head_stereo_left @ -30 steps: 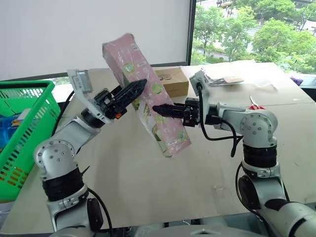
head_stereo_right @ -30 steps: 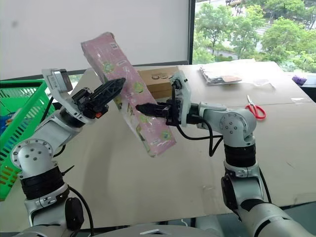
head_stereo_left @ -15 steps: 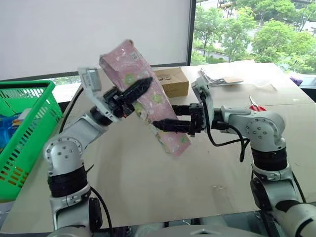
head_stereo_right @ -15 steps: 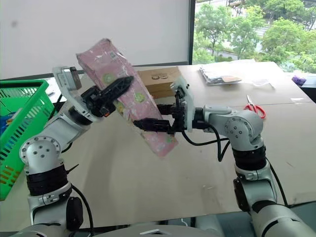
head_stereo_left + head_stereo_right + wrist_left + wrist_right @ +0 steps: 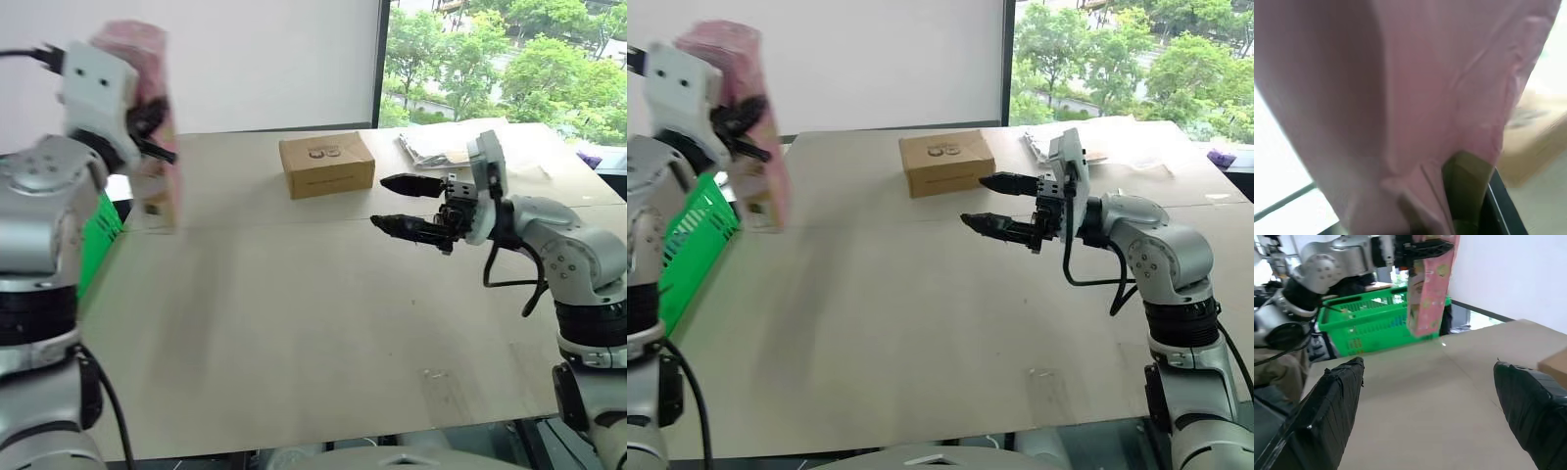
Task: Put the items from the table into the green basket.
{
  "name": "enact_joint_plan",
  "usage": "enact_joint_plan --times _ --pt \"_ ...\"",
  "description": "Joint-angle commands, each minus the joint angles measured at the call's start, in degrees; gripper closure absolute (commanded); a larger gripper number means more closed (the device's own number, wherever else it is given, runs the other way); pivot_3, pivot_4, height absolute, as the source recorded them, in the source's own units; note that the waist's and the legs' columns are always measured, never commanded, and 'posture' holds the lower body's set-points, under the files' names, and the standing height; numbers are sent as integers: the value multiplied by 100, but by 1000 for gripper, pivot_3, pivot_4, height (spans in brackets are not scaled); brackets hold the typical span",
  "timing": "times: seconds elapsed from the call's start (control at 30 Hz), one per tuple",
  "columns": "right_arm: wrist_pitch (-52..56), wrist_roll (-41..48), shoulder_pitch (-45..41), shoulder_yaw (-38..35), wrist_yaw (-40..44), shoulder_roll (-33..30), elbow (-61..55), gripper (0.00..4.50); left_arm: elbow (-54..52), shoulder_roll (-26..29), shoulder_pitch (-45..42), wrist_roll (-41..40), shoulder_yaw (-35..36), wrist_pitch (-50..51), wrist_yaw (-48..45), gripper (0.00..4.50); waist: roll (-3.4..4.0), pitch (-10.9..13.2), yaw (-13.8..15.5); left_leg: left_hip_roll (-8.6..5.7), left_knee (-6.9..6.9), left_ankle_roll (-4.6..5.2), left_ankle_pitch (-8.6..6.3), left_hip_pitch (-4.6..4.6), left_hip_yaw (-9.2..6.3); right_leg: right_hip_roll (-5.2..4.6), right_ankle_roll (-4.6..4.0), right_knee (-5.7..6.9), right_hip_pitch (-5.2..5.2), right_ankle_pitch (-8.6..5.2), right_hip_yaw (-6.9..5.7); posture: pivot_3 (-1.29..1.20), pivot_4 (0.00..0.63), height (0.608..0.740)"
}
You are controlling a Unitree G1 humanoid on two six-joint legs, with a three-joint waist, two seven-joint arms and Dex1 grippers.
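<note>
The long pink printed carton (image 5: pixel 745 108) hangs nearly upright at the table's left edge, just above the rim of the green basket (image 5: pixel 696 240). My left gripper (image 5: pixel 743 122) is shut on the carton's upper part. The right wrist view shows the carton (image 5: pixel 1430 289) in front of the basket (image 5: pixel 1371 318), with a black finger across its top. My right gripper (image 5: pixel 377 201) stands open and empty over the middle of the table (image 5: pixel 294 323), pointing left, well clear of the carton. Up close in the left wrist view, the carton (image 5: pixel 1425 98) hides what lies behind it.
A brown cardboard box (image 5: pixel 326 164) sits at the back centre of the table. A clear bag with papers (image 5: pixel 436 147) lies at the back right. The basket stands beyond the table's left edge, with something blue inside it.
My right gripper has let go of the carton, opened and drawn back to the right. My left arm has swung the carton left, from mid-table to the basket's side.
</note>
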Motion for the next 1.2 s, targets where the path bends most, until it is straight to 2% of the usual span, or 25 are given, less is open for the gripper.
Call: enact_joint_plan --times 0.03,0.13,0.27,0.37,0.53,0.6,0.63,0.67,0.73,0.8,0.83,1.0,1.2 --pt "127 547 -355 -240 153 48 -172 0 230 1387 -216 1460 -107 -637 16 4245 -7 10 -5 -2 -2 0 0 0 2 -3 0 4 -6 0 1 157 0 740" --pt "106 696 -430 -214 137 159 -182 0 786 2218 -177 2069 -231 -902 -125 4245 -4 12 72 -8 -17 0 -1 -1 2 -11 1 -7 -8 -1 -1 188 0 740" --pt "-254 525 -523 -217 -85 410 -94 0 1720 2539 19 2530 -303 -1228 -168 4245 28 32 276 -9 -23 1 -1 0 -2 -15 4 -5 -6 -4 -11 192 0 740" --pt "-540 316 -647 -291 -397 627 71 0 2608 2451 194 2808 -473 -1726 -150 4245 38 37 307 -5 -19 -2 3 5 -2 -7 24 5 -5 -16 -20 180 0 740" --pt "-817 70 -546 -227 -485 624 108 0 3804 1712 -55 3026 -869 -2550 -45 4245 20 27 380 -5 7 -7 6 -3 -16 -10 4 7 4 -2 -32 157 0 740" --pt "-882 -12 -476 -183 -485 606 62 0 4217 1484 -181 3109 -1005 -2715 -133 3131 13 23 405 -7 13 -5 5 -5 -10 -12 5 7 4 0 -31 144 0 740" --pt "-893 -28 -443 -179 -506 607 25 0 4393 1372 -280 3120 -1022 -2785 -95 2854 0 16 409 -8 14 -5 5 -6 -9 -12 7 8 3 2 -28 133 0 740" --pt "-898 -32 -417 -183 -526 609 -3 0 4543 1284 -384 3138 -1054 -2838 -73 2377 -13 8 407 -7 14 -5 4 -8 -10 -11 7 7 2 2 -27 133 0 740" --pt "-913 -46 -379 -195 -547 604 -32 0 4796 1157 -606 3198 -1089 -2921 27 1166 -48 7 408 -6 15 -4 4 -14 -17 -11 5 7 -2 3 -29 133 0 740" --pt "-928 -65 -344 -214 -570 596 -46 0 4989 1095 -765 3236 -1105 -2953 39 244 -61 4 402 -5 15 -5 3 -21 -18 -11 4 7 -10 4 -29 124 0 740" --pt "-935 -75 -334 -220 -574 593 -45 0 5063 1079 -826 3255 -1119 -2963 37 47 -61 4 396 -5 15 -4 3 -21 -16 -12 4 7 -10 4 -27 124 0 740" --pt "-1003 -136 -313 -218 -545 569 26 0 5382 1075 -1042 3424 -1159 -3067 217 47 -59 5 343 -7 13 1 -1 -17 -7 -16 4 10 -10 4 -19 120 0 740" --pt "-1022 -121 -328 -203 -533 608 123 0 5509 1084 -1430 3226 -656 -3387 1259 47 -69 -1 309 -6 19 1 -1 -19 -15 -16 5 13 -9 4 -26 135 0 740"
